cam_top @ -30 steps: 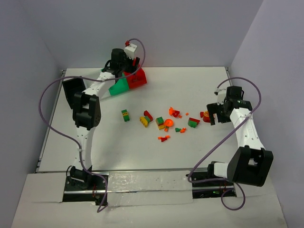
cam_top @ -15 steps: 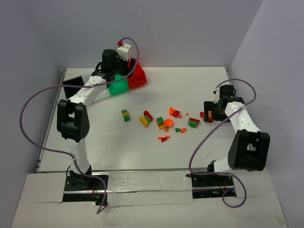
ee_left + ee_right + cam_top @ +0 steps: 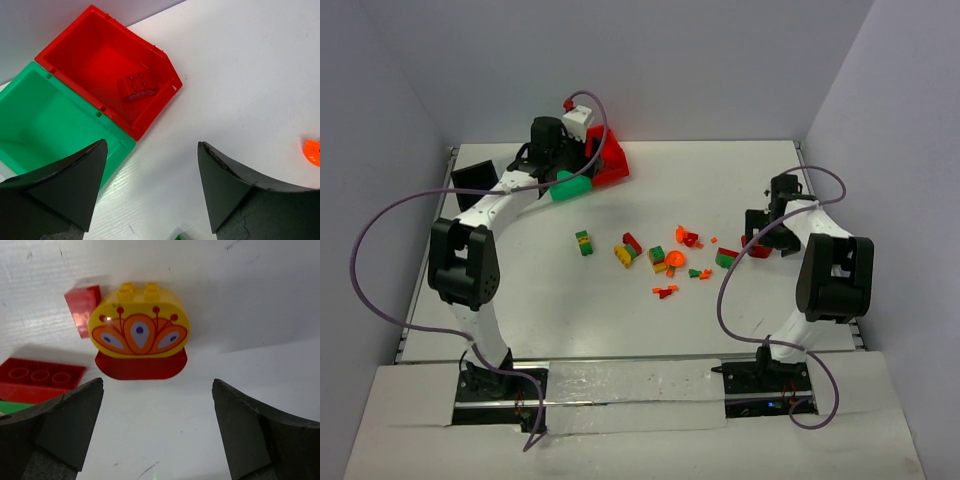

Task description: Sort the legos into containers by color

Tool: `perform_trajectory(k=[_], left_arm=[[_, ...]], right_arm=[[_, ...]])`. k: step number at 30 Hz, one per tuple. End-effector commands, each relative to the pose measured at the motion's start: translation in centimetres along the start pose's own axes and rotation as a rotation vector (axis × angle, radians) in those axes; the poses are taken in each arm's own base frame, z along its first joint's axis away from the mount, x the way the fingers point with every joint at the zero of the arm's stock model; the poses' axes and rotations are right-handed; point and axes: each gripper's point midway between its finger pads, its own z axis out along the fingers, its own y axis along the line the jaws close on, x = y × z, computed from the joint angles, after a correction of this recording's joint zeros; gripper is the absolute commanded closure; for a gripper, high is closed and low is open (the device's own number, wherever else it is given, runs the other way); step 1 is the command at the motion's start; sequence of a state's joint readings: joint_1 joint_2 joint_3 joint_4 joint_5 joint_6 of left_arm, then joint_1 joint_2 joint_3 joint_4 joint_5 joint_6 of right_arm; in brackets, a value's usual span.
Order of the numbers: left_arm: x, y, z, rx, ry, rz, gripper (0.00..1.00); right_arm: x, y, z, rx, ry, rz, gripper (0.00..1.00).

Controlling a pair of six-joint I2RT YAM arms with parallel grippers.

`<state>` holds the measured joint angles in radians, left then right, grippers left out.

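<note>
Overhead view: a white table (image 3: 720, 320) with a scatter of legos (image 3: 670, 255) at its middle. The left arm reaches to the far left corner and partly hides the red bin (image 3: 612, 160) and green bin (image 3: 570, 186); a black bin (image 3: 475, 178) sits near the left edge.

The left wrist view alone shows inside the bins. The red bin holds one red brick (image 3: 137, 87), and the part of the green bin in view holds nothing. The two bins touch along their long walls, with their long axes running from upper left to lower right. The left gripper (image 3: 151, 145) is spread wide and grips nothing. An orange piece (image 3: 312, 151) lies at the right edge.

The right wrist view shows the right gripper (image 3: 157, 385) also spread wide and gripping nothing. Just beyond it is a yellow domed brick (image 3: 138, 327) painted with a fan pattern, on a red base (image 3: 141, 367). Its studs point to the top of the view and its long axis runs side to side. A red slope brick (image 3: 82, 310) and a red plate (image 3: 40, 377) lie to its left.
</note>
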<state>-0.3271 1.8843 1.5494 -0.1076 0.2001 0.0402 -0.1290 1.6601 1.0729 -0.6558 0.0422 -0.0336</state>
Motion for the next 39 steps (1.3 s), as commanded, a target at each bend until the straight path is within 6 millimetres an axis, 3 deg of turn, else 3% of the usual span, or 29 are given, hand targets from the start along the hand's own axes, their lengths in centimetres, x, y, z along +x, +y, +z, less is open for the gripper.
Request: perform_trajectory(k=[1,10,24,35,39], left_arm=[[-3.6,-0.7,-2.1,0.022,-0.102,0.004,0.18],[-3.3,-0.7,-2.6,0.016,-0.102,0.01,0.18],[-2.6,-0.6,-2.7,0.013,-0.092,0.015,0.18],[-1.8,-1.2,-2.9,0.041,-0.066,0.015,0.19],[-1.5,-2.4,-3.6,0.102,-0.055,0.001,0.2]], right_arm=[[-3.2,-0.1,0.0,0.026,-0.078,0.028,0.06],[-4.0,0.7,1.0,0.024,-0.067,0.076,0.09],[-3.1,0.9,1.8,0.02,-0.031,0.06,0.13],[-2.5,0.2,1.0,0.031,-0.053,-0.012,0.26],[-2.6,0.0,0.3,0.034,-0.078,-0.047,0.31]])
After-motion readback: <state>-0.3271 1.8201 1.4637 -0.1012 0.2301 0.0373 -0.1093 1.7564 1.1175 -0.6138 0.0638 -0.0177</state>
